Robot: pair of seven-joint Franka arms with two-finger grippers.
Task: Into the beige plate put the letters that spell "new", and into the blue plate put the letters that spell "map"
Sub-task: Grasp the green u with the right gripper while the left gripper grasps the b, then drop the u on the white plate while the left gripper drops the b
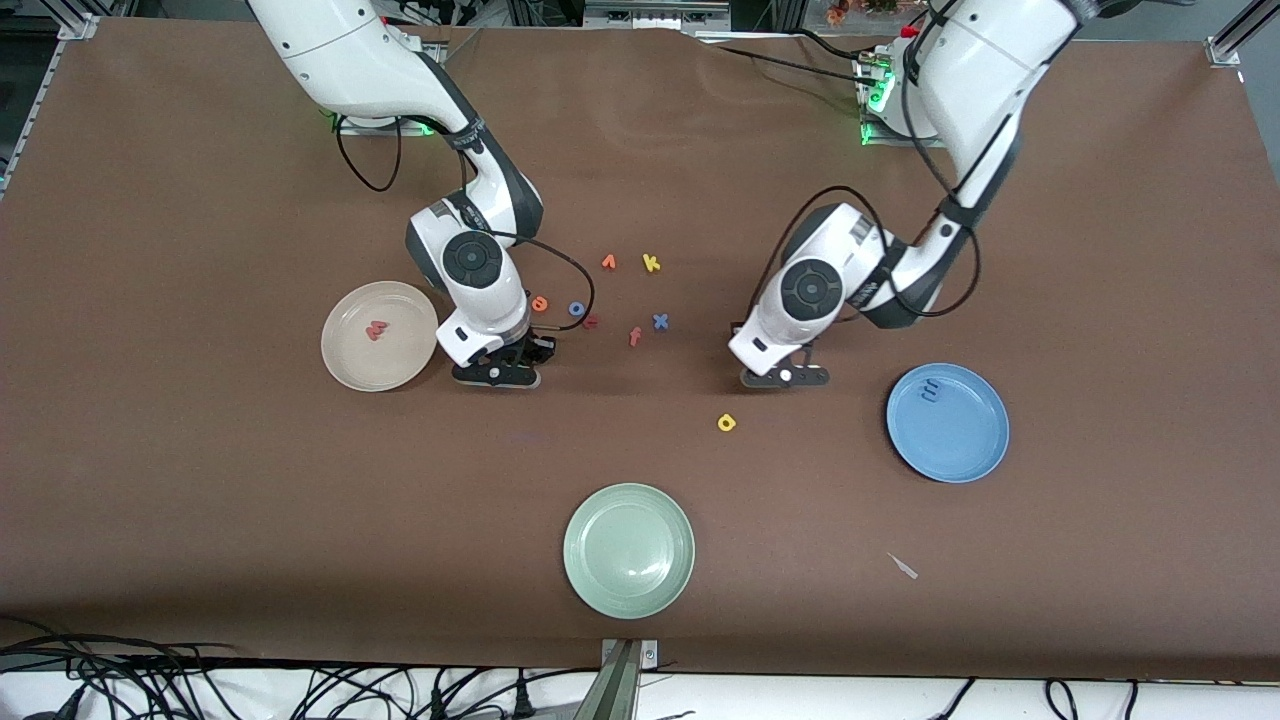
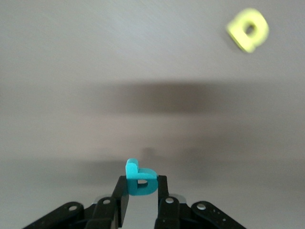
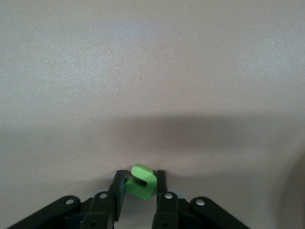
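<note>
My left gripper (image 2: 142,185) is shut on the teal p (image 2: 137,171), low over the table (image 1: 200,480) beside the blue plate (image 1: 955,450); in the front view the left gripper (image 1: 785,377) hides the letter. The yellow a (image 1: 727,423) (image 2: 248,29) lies close by. A blue m (image 1: 931,391) rests in the blue plate. My right gripper (image 3: 140,185) is shut on the green n (image 3: 144,174); seen from the front, the right gripper (image 1: 497,375) is low beside the beige plate (image 1: 395,368), which holds the salmon-red w (image 1: 377,329). The orange e (image 1: 540,303) lies by the right wrist.
Between the arms lie a blue o (image 1: 577,309), a salmon f (image 1: 635,336), a blue x (image 1: 660,321), an orange v (image 1: 609,261), a yellow k (image 1: 651,263) and a dark red piece (image 1: 592,321). A pale green plate (image 1: 628,585) sits nearest the front camera.
</note>
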